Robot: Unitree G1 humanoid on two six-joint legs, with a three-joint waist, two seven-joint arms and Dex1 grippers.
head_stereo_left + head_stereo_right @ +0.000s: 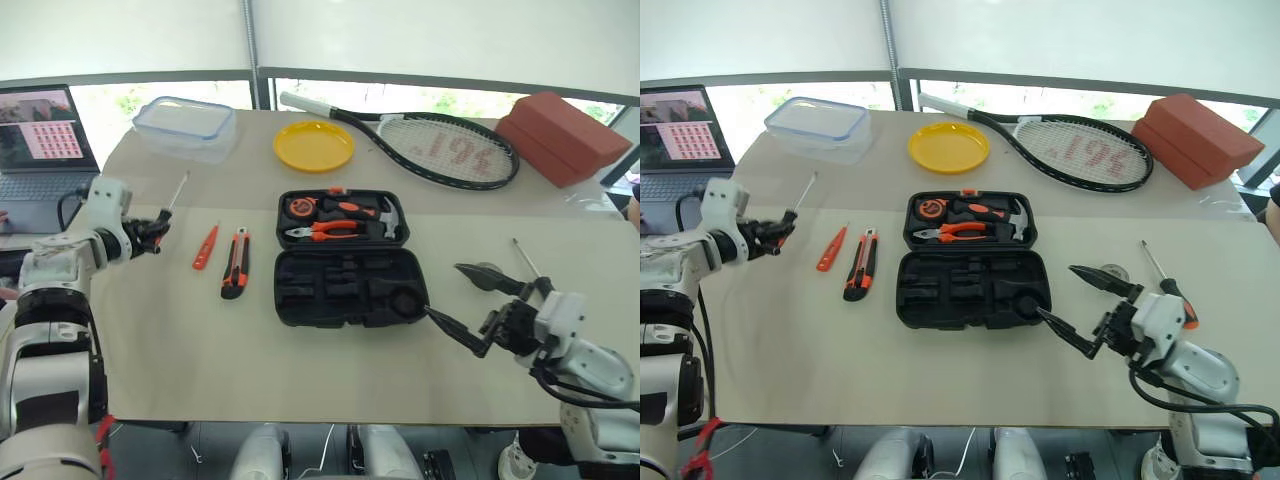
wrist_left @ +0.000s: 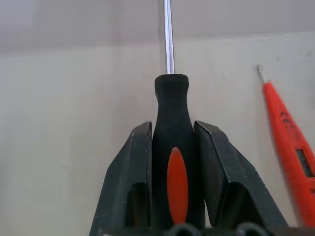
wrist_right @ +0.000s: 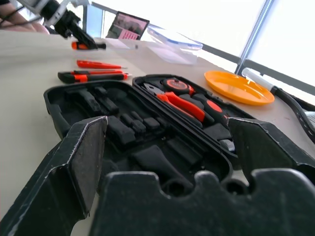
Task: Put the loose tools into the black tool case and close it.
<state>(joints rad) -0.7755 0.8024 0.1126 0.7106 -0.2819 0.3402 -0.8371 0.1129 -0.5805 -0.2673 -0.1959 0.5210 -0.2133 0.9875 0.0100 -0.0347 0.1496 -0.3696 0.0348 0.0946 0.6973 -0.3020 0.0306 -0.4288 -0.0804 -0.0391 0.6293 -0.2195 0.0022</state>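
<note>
my left pincer (image 2: 172,162) clamped on screwdriver (image 2: 171,147); right pincer (image 1: 478,307) wide, empty; black tool case (image 1: 350,285) open; knife (image 1: 235,263), orange screwdriver (image 1: 205,247) left on bench (image 1: 200,340)

A pale beige table (image 1: 300,370) is filling most of the scene, running back to a long window (image 1: 420,95) whose white blinds (image 1: 430,35) are hanging low, daylight glowing through the strip of glass beneath them. A grey window post (image 1: 250,45) is dividing the blinds. At the table's far left an open laptop (image 1: 40,135) is showing a pink grid on its screen. Dark floor is showing below the near edge.
</note>
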